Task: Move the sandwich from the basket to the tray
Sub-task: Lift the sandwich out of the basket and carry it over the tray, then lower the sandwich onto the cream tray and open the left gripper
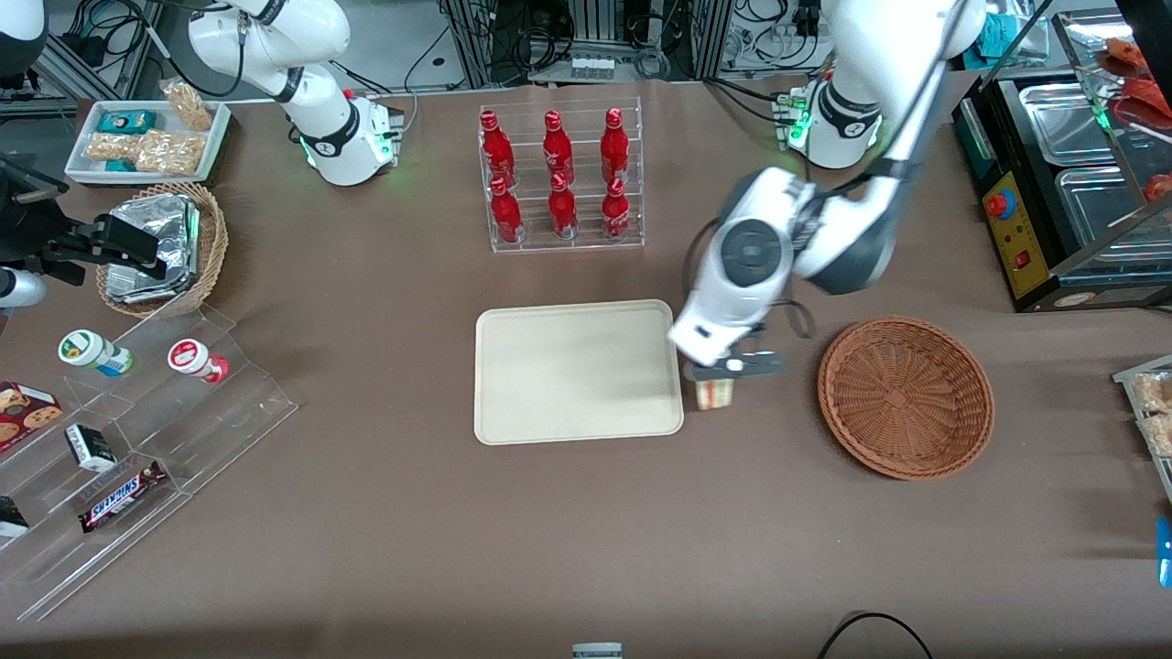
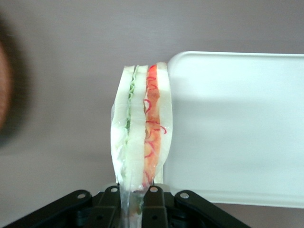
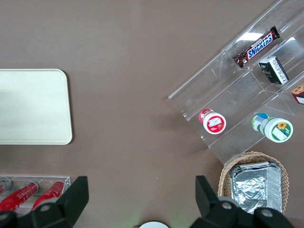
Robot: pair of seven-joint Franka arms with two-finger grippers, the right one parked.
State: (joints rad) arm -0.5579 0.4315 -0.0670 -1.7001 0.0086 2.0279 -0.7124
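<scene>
The triangular pale-bread sandwich [image 2: 140, 126] with red and green filling is pinched at its tip by the black two-finger gripper [image 2: 134, 194], just beside the flat cream rectangular tray [image 1: 577, 371], clear of the round brown wicker basket [image 1: 905, 396]. Risk: an early release would drop it on the tray's rim.

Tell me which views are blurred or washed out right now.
Front view: working arm motion-smeared above the gripper holding the sandwich. Left wrist view: sandwich sharp, tray overexposed near white, basket a soft blur. Right wrist view: evenly lit, sharp.
</scene>
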